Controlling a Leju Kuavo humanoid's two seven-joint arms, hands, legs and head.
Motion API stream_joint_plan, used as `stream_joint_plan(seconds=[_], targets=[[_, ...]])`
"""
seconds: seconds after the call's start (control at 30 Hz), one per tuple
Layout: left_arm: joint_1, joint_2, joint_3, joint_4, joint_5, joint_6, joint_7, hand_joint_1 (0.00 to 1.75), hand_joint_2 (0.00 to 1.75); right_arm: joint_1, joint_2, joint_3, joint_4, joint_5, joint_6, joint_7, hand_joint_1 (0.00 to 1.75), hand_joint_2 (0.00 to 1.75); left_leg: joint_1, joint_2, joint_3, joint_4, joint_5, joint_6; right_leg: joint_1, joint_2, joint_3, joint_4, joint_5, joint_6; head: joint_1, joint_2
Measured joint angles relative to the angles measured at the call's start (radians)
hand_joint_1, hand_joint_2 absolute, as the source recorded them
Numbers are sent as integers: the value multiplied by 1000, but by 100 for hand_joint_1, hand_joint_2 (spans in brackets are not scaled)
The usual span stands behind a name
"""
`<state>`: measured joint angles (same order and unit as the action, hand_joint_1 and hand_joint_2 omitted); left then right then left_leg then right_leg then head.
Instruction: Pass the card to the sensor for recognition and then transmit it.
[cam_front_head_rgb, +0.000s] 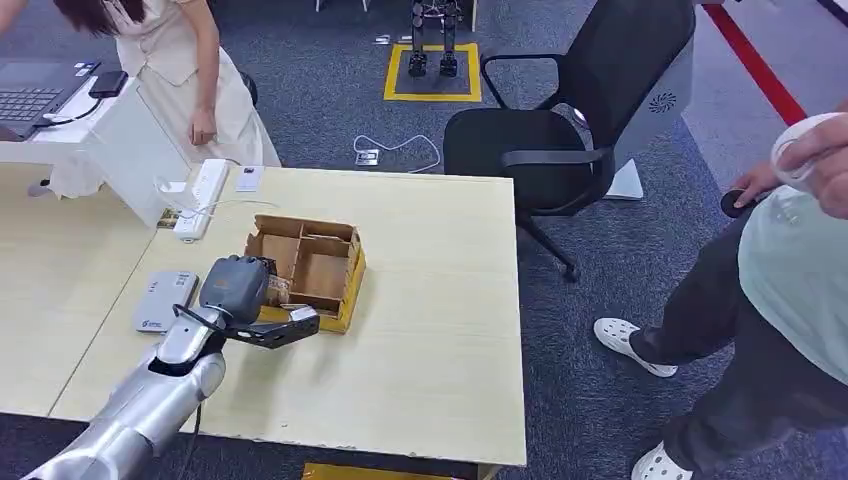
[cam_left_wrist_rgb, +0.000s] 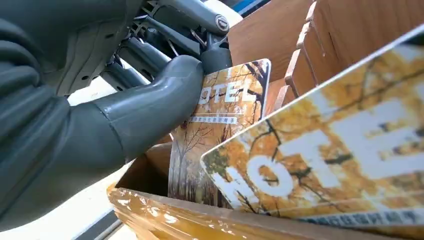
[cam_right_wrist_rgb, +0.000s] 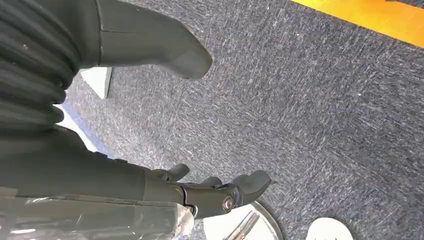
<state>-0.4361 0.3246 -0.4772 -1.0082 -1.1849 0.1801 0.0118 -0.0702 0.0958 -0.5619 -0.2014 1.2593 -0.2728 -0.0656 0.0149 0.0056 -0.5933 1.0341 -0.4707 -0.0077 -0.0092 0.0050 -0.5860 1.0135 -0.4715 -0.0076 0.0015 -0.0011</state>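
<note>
Landmark: box (cam_front_head_rgb: 318, 268), brown cardboard w/ dividers, on the pale wood bench (cam_front_head_rgb: 430, 330).
L hand (cam_front_head_rgb: 262, 312): at box's near-left corner, reaching over its rim; silver arm comes up from the bench's near edge.
L fingers (cam_left_wrist_rgb: 210, 47): grasping a card; thumb pressed on its face, dark fingers behind it (wrist view).
Card (cam_left_wrist_rgb: 227, 107): upright inside the box, autumn-tree print, white "HOTEL" lettering; lower part below the rim.
2nd card (cam_left_wrist_rgb: 325, 160): same print, lies tilted just beside the held one, close to the lens, blurred; covers part of the box interior.
Box wall (cam_left_wrist_rgb: 200, 220): yellowish tape on near rim, crosses in front of both cards.
Sensor (cam_front_head_rgb: 163, 299): flat grey unit on bench, left of box, near L arm.
Power strip (cam_front_head_rgb: 203, 197): white, beyond box to the left, cable trailing.
Small white tag (cam_front_head_rgb: 249, 178): far bench edge, beyond box.
R hand (cam_right_wrist_rgb: 200, 192): hangs over grey carpet, fingers loosely curled, released, nothing in them.
Chair (cam_front_head_rgb: 560, 130): black office type, beyond box to the right, off the bench.
Person 1 (cam_front_head_rgb: 190, 70): light clothes, sits beyond box at far-left bench corner.
Person 2 (cam_front_head_rgb: 770, 300): right of bench, dark trousers, white shoes, holds a white object.
Laptop (cam_front_head_rgb: 35, 90): far left, on white desk.
</note>
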Motion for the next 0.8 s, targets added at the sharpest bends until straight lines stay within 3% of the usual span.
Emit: stream_joint_plan(seconds=[0.33, 0.6, 0.8], targets=[[4, 0, 0, 0, 5, 18, -1, 175, 175, 0, 0, 0, 0, 0, 3, 0, 0, 175, 0, 0, 0, 0, 0, 0, 0, 0, 0, 0, 0, 0, 0, 0], [15, 3, 0, 0, 10, 89, -4, 175, 175, 0, 0, 0, 0, 8, 0, 0, 0, 175, 0, 0, 0, 0, 0, 0, 0, 0, 0, 0, 0, 0, 0, 0], [16, 13, 0, -1, 13, 92, -5, 175, 175, -1, 0, 0, 0, 9, -1, 0, 0, 175, 0, 0, 0, 0, 0, 0, 0, 0, 0, 0, 0, 0, 0, 0]])
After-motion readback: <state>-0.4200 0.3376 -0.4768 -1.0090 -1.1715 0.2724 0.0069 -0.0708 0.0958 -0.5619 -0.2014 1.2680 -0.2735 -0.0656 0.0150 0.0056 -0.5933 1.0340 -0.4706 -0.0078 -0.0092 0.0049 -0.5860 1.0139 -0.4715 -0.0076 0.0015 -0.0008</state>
